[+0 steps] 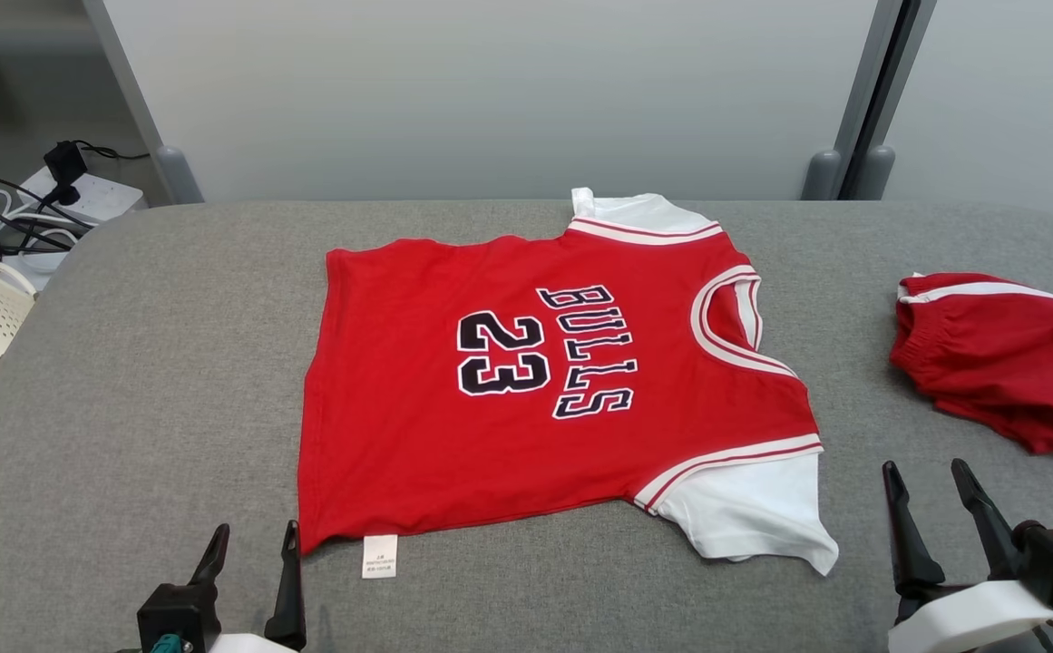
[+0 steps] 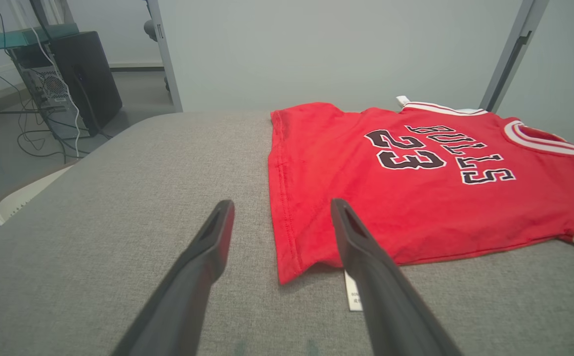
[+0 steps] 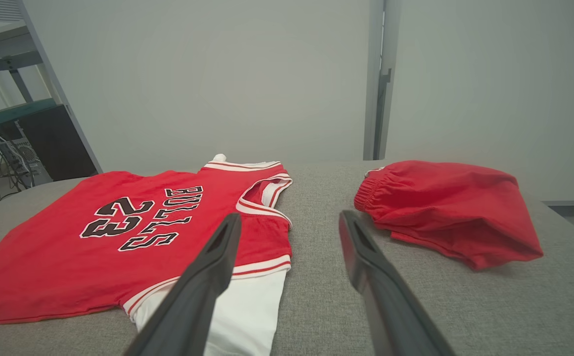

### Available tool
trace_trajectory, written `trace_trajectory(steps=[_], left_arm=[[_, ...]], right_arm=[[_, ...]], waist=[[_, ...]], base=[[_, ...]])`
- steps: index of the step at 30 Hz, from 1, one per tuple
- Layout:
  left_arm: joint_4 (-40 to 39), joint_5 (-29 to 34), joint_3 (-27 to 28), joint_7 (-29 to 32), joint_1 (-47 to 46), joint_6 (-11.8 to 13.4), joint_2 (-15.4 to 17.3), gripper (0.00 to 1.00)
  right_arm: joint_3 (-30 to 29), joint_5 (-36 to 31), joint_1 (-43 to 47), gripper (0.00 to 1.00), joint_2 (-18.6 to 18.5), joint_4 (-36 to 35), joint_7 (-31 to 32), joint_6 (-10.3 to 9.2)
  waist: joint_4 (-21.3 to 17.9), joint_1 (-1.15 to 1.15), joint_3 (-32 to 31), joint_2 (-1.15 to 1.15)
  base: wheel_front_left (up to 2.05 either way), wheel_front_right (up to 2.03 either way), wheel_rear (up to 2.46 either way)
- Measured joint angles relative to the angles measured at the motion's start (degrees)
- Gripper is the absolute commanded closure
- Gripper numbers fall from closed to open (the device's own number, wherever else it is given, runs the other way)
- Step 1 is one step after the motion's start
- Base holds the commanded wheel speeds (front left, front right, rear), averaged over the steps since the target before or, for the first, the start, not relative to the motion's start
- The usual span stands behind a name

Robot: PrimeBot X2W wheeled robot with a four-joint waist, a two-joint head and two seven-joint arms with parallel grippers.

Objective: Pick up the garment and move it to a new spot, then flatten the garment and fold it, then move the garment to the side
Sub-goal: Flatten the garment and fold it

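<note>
Left gripper and right gripper sit at the near edge of the table. Both have their fingers spread wide and hold nothing.

Jersey: mid-table, face up, lying sideways with the hem toward the left and the collar toward the right. The body is smooth. The near sleeve is spread out, with its lower edge a little wavy. The far sleeve looks bunched at the far edge. A label pokes out under the near hem corner, just beside the left fingertips. In the left wrist view that corner is slightly raised off the cloth surface.

Shorts: a loose pile at the right, apart from the jersey and beyond the right gripper.

Judgement: the jersey is mostly flat, so folding looks like the step in hand, though I cannot rule out that the first pick-up is yet to come.

Notes for a clean fold:
- Left takes the near hem corner and right takes the near sleeve seam, both at the same depth.
- Pinch both layers, coming in low and shallow so the table cover is not caught.
- Lift evenly and keep the edge taut between the hands.
- Carry the near edge over to the far edge, tucking the sleeve inward.
- Smooth the far sleeve first, or it may leave a lump.
- Keep the right arm clear of the shorts.
</note>
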Motion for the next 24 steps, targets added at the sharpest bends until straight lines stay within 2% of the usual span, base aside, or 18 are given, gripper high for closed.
trace_trajectory(steps=[6, 24], left_arm=[[0.0, -0.1, -0.3, 0.0, 0.0, 0.0, 0.0, 0.00], [1.2, -2.3, -2.3, 0.0, 0.0, 0.0, 0.0, 0.00]], right_arm=[[1.0, 0.3, 0.0, 0.00, 0.0, 2.2, 0.0, 0.00], [6.1, 3.2, -1.5, 0.00, 0.4, 14.9, 0.0, 0.00]], waist=[[0.1, 0.00, 0.2, 0.00], [1.5, 0.00, 1.6, 0.00]], base=[[0.00, 0.00, 0.00], [0.00, 0.00, 0.00]])
